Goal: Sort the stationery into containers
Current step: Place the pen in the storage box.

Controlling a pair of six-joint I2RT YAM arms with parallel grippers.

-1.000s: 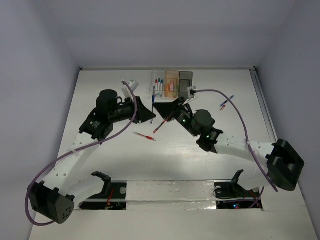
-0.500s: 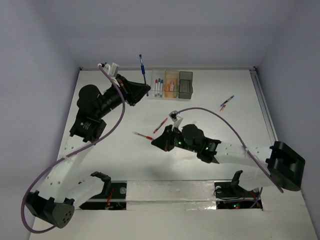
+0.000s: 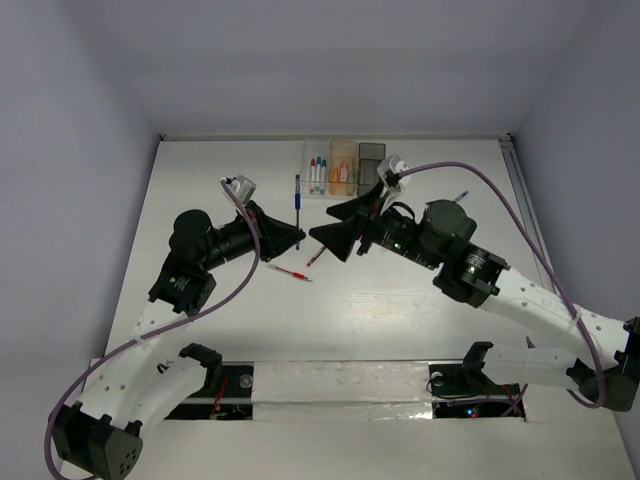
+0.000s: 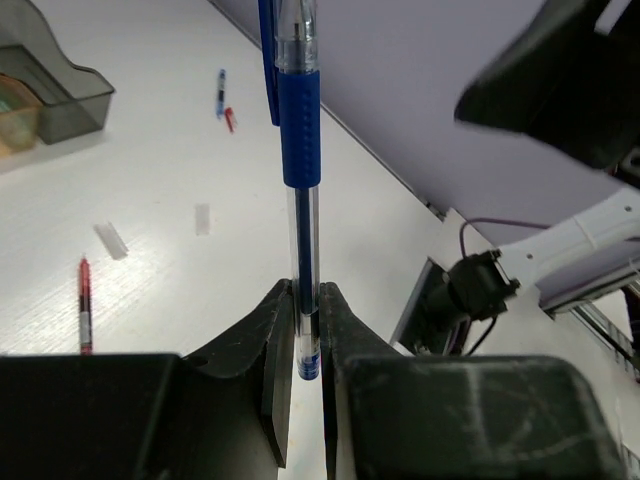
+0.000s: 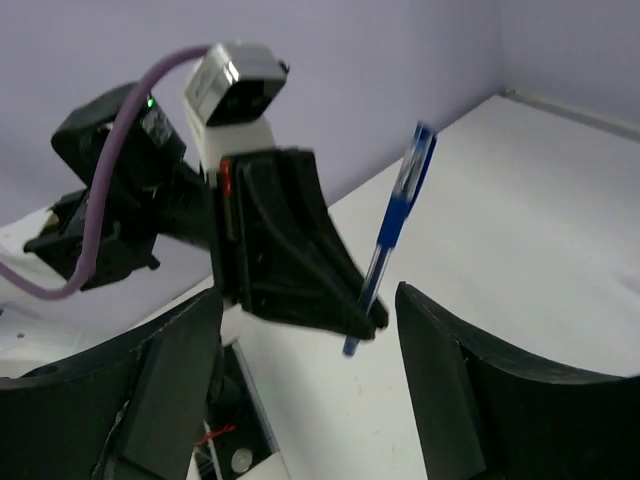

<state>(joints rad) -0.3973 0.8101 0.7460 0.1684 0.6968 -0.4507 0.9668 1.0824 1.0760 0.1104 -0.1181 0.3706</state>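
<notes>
The step in hand looks like a carry, or possibly a hand-over: the left gripper (image 4: 300, 345) is clenched on the lower end of a blue pen (image 4: 299, 150). The pen stands upright out of the gripper, its barrel and blue grip sleeve rising well clear of the worktop (image 3: 400, 300). The right gripper (image 3: 338, 226) sits just beside it and faces it, released and spread wide, holding nothing; its wrist view shows the pen in the gap between its two fingers without touching either. The clear bin (image 3: 308, 168), which holds several markers, stands a little beyond the pen at the far edge, in a row with the orange bin (image 3: 343, 152) and the grey bin (image 3: 371, 150). If the left arm finishes alone, the next move calls for tilting the pen flat and lining it up with a bin's long side before letting go. A transfer needs the right gripper to close on the bare upper barrel. Two red pens (image 3: 288, 272) (image 3: 318, 256) lie loose on the worktop near both grippers, not yet sorted.
</notes>
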